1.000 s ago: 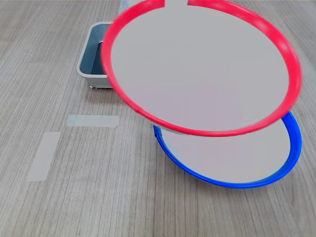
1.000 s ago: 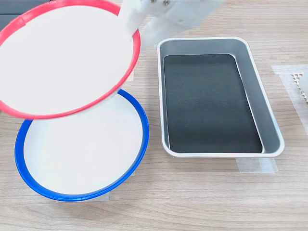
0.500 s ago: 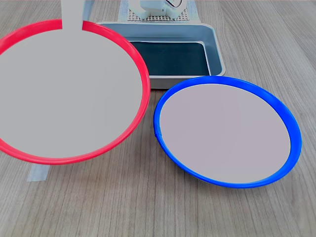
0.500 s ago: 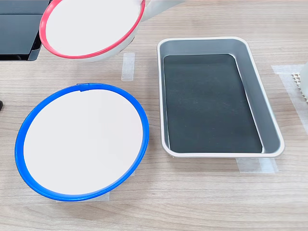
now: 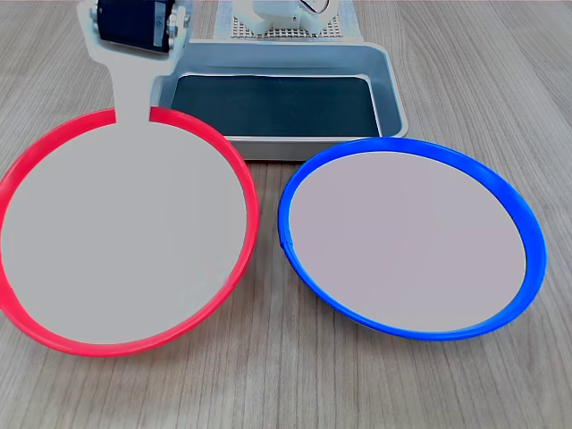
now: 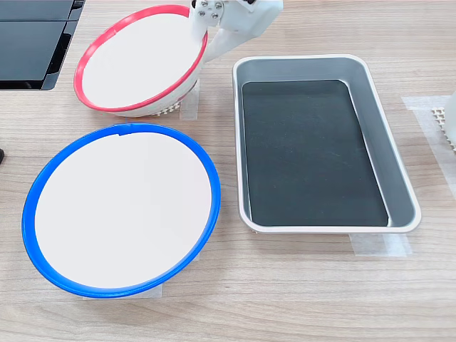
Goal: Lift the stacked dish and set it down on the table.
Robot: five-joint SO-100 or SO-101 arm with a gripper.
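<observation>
1. The light grey-brown wood-grain counter [image 5: 295, 384] with pale tape strips carries everything in both exterior views; its bare stretches lie around and between the dishes.
2. The grey rectangular metal tray [image 6: 399, 171] with a dark floor sits at the second exterior view's right, a small gap away from the red dish's bowl and just beside the arm.
3. The large round blue-rimmed shallow dish [image 5: 411, 241] with a pale inside rests flat on the counter, alone, nothing stacked on it; in the first exterior view it lies at the right, just beside the red dish, rims near but apart.
4. The large round red-rimmed shallow dish [image 5: 125, 241] with a pale grey-white inside sits at the first exterior view's left; in the second exterior view it [image 6: 139, 60] shows tilted, its tray-side rim raised, its low side at or very near the counter; whether it touches I cannot tell.
5. The white claw [image 6: 201, 28] grips that raised rim; in the first exterior view a pale finger [image 5: 132, 89] crosses the rim at its far edge, so I judge the claw clenched on the dish.
6. The relation that matters: the dish hangs outward and downward from the claw, away from the tray; judged from this, lowering the held edge would level the dish onto the counter, and only then should the claw let go.
</observation>
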